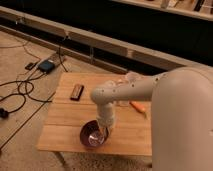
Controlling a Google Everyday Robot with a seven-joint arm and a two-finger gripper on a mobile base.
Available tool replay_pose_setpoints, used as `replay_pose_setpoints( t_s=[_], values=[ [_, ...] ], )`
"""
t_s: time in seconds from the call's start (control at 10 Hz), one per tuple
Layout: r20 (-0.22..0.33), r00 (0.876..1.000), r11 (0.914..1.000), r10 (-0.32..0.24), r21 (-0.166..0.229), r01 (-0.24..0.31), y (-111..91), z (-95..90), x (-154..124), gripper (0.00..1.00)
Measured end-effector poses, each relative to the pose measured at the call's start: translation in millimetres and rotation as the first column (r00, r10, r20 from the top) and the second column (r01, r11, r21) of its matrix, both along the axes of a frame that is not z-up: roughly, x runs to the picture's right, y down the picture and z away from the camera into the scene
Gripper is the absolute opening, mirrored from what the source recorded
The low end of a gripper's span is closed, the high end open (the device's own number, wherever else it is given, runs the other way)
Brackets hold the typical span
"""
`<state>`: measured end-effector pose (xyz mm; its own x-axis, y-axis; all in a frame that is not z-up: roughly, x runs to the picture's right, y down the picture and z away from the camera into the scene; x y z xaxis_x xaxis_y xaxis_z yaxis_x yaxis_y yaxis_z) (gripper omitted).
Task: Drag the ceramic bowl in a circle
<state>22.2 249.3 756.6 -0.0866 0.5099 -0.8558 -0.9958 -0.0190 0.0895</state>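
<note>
The ceramic bowl (90,136) sits near the front edge of the table (62,125), right under your gripper (103,132). Its clenched fingers dip inside the bowl's right side. Most of the bowl lies left of the fingers, so sweep your circle accordingly.

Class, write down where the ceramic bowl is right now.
In the camera view, the ceramic bowl sits midway along the wooden table's near edge, the gripper reaching into it.
</note>
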Motion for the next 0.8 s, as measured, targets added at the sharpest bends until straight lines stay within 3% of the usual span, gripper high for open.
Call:
replay_pose_setpoints(
  t_s=[0.3,0.4,0.7,0.8],
  values=[
    [-0.092,0.992,0.9960,0.086,0.032,-0.083,-13.6,6.8,37.5,0.00],
    [-0.132,0.982,0.9898,0.133,0.067,-0.125,-29.0,11.3,56.5,0.00],
    [-0.168,0.965,0.9741,0.203,0.134,-0.182,-68.9,25.1,72.7,0.00],
    [-0.164,0.964,0.9721,0.208,0.143,-0.186,-78.0,30.1,69.3,0.00]
  ],
)
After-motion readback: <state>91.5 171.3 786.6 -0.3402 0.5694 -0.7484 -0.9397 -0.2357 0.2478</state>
